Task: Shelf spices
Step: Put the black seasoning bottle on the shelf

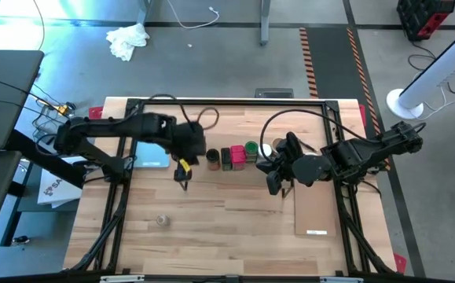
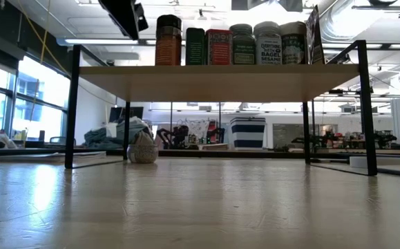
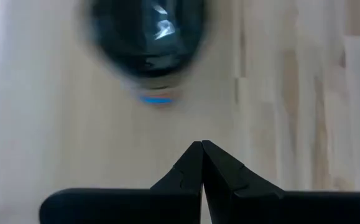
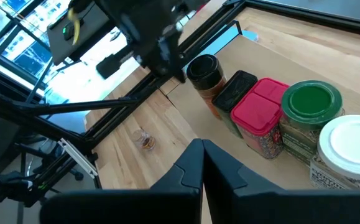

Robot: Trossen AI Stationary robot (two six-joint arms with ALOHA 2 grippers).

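Spices (image 2: 231, 43) stand lined up on the shelf (image 2: 213, 75); I hold my left hand (image 1: 184, 182) and right hand (image 1: 273, 185) beside it, both shut, empty.

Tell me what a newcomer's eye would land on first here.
A row of colourful spice jars lines the pale wooden shelf on black wire frames. Both dark arms hang above it, left gripper and right gripper shut and empty. A small tan-topped jar sits alone on the table.
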